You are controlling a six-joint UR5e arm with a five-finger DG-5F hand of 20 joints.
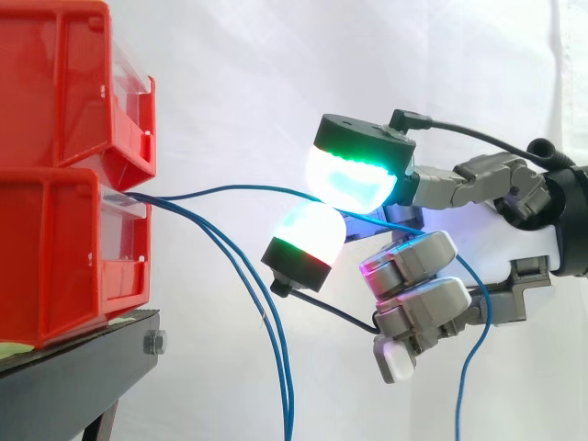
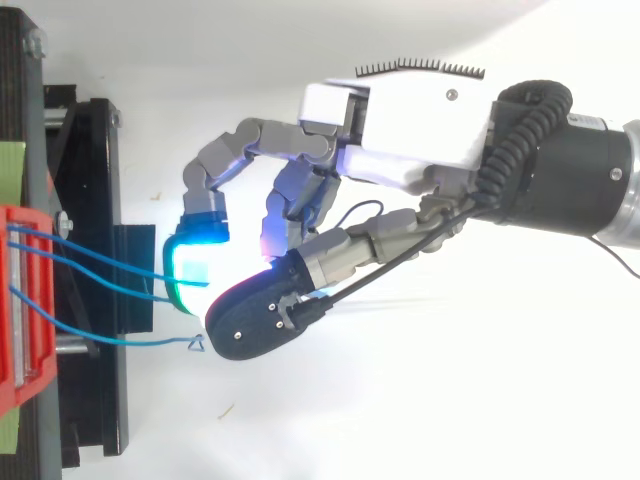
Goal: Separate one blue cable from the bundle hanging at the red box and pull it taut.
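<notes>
Several thin blue cables come out of the lower red box [image 1: 55, 248] at the left. One blue cable [image 1: 239, 189] runs rightward in a shallow arc to my hand [image 1: 524, 241], where it is pinched between two glowing green-white pads [image 1: 354, 175]. Past the pinch it drops down under the hand. The other blue cables [image 1: 266, 322] hang loose from the box toward the floor. From above, the hand [image 2: 400, 130] reaches in from the right, its curled fingers closed just off the box front [image 2: 25, 300], with a cable [image 2: 130, 342] leading to them.
A second red bin [image 1: 55, 83] is stacked on the lower one, both on a black stand [image 1: 73, 377]. A white curtain hangs behind. Open space lies to the right of the bins, around and below the hand.
</notes>
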